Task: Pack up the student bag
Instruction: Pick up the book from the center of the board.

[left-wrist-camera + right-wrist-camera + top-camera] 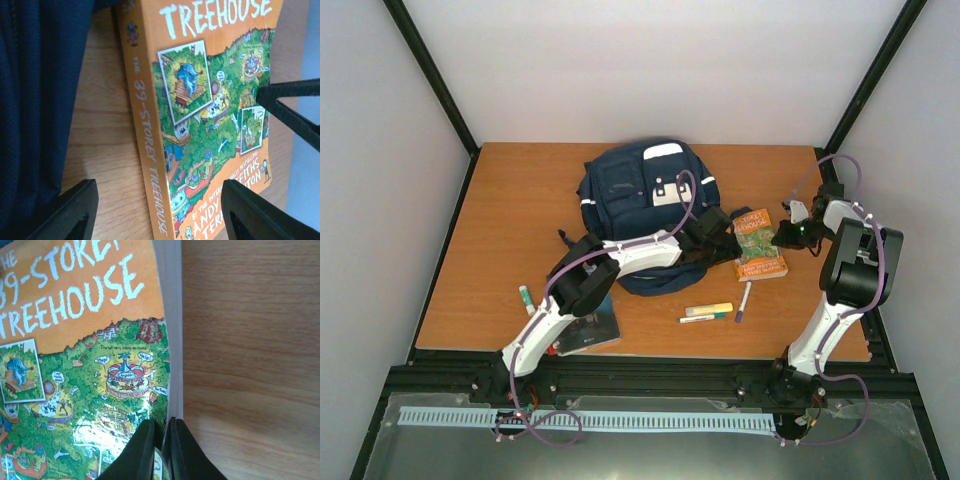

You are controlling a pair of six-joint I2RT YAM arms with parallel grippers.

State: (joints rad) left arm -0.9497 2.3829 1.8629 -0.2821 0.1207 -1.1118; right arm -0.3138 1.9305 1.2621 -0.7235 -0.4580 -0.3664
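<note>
From above: shows the bag (642,195) slumped at the far middle of the table (500,230), navy with white stripes, white patches and pale zipper pulls, front pockets up, dark straps trailing left. Finds the left gripper (720,232) reaching across its near right flank toward an orange book (760,248) lying just right of the bag. Puts the right gripper (792,222) at that book's right edge. Leaves pens (708,312) near the front, with a marker (525,298) and a dark book (592,325) at near left.

From the left wrist: looks down between jaws spread wide and holding nothing. Sets one finger (75,210) over bare wood between bag cloth and the orange book's spine, the other over its cover.

From the right wrist: shows jaws drawn almost together at the orange book's page edge, apparently nipping the front cover, with a sliver of cover between the fingers (145,455).

Reads as soft, limp cloth, probably light while unfilled. Likely to sag and fall shut instead of holding its mouth open, and to slide on the wood if pushed. Best taken by a zipper pull or a pinched fold at the opening's rim, not by a flat panel. Probably needs one gripper holding the mouth open while the other feeds things in.
</note>
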